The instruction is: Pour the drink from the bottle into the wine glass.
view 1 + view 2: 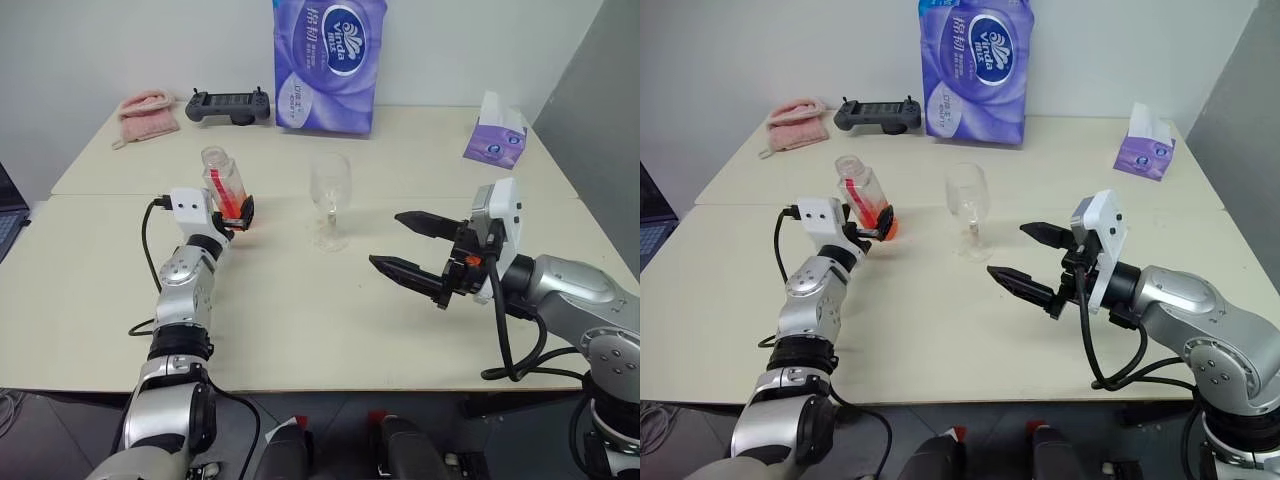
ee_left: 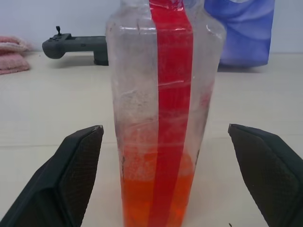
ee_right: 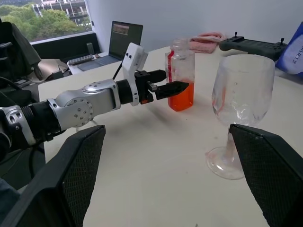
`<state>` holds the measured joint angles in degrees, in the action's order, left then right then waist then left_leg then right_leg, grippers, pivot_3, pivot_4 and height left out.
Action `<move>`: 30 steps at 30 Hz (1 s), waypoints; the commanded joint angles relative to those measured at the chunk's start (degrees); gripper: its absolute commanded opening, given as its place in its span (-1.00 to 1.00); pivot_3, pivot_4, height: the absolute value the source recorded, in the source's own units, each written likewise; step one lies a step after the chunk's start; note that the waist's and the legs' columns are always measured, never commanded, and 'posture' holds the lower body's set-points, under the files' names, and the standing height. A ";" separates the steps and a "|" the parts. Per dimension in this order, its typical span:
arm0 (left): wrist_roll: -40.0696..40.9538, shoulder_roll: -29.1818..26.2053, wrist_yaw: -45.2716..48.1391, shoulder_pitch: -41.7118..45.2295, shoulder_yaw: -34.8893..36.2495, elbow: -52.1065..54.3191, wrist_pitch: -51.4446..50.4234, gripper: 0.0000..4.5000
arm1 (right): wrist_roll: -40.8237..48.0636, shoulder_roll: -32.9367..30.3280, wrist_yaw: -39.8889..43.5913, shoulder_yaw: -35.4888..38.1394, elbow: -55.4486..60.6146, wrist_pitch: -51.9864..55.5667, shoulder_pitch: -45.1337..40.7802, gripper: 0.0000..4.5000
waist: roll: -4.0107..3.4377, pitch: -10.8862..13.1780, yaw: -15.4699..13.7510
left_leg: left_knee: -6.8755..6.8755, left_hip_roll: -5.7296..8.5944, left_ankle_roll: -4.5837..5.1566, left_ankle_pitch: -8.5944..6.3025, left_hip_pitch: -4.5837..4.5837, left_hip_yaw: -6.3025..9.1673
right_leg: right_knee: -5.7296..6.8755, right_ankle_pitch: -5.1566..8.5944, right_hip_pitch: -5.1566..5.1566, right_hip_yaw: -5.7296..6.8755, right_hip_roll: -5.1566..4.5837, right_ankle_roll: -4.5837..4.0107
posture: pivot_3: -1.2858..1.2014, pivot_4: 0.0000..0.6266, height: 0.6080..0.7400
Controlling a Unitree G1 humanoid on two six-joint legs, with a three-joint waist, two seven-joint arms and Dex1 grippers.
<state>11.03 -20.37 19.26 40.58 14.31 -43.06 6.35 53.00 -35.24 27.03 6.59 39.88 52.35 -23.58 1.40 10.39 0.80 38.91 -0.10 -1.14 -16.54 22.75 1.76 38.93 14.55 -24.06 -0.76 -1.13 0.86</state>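
Fingers of the left gripper point(image 2: 165, 184) stand wide apart on either side of the bottle point(image 2: 163, 113), not touching it — the bottle stands upright on the table point(image 1: 300, 320), uncapped, with the drink point(image 2: 156, 198) filling only its lowest part. Beside it, toward the robot's right, the wine glass point(image 1: 329, 200) stands upright. Further right, the right gripper point(image 1: 405, 243) hovers above the table with jaws spread wide, holding nothing. Behind lie a purple tissue pack point(image 1: 328, 62), a controller point(image 1: 229, 105) and a pink cloth point(image 1: 146, 113).
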 commanded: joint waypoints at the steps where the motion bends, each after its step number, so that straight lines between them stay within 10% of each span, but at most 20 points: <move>1: -1.24 -1.76 0.32 2.73 -0.06 -4.61 3.94 1.00 | 0.78 -0.03 -0.71 0.69 1.54 -1.30 -0.51 0.98 | 0.00 0.00 0.03 | 0.00 0.00 0.00 0.00 0.00 -0.01 | 0.00 0.00 -0.01 0.00 0.00 0.00 | 0.03 -0.52 1.00; 6: -2.00 -2.68 0.39 5.05 -0.28 -10.77 6.66 0.75 | 0.42 0.03 -1.13 0.43 1.10 -1.82 -0.60 1.00 | 0.00 0.00 0.03 | 0.00 0.00 0.00 0.00 0.02 0.01 | 0.00 0.00 -0.01 0.01 -0.01 0.00 | 0.03 -0.52 1.00; 14: -2.38 -2.94 0.36 6.25 -0.12 -15.40 9.05 -0.22 | -0.39 0.28 -1.47 0.15 0.86 -2.61 0.01 1.00 | 0.00 0.00 0.13 | 0.00 0.00 0.00 0.00 0.01 0.01 | 0.01 0.00 -0.01 0.01 -0.01 0.00 | 0.03 -0.52 1.00; 30: -12.78 -8.82 3.73 12.37 -9.67 -6.54 12.84 -0.26 | -17.17 6.12 -0.91 -5.39 -7.16 -17.81 -1.44 1.00 | 0.03 0.02 0.20 | 0.02 0.06 -0.01 0.01 0.08 0.04 | 0.04 0.00 -0.09 0.03 0.00 0.01 | 0.03 -0.52 1.00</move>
<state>-0.03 -27.09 22.25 49.40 5.46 -53.81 16.42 36.89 -29.76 25.79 1.08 32.40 37.06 -23.51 1.43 10.41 0.99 38.93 -0.05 -1.16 -16.52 22.84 1.79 38.98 14.55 -24.15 -0.74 -1.13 0.87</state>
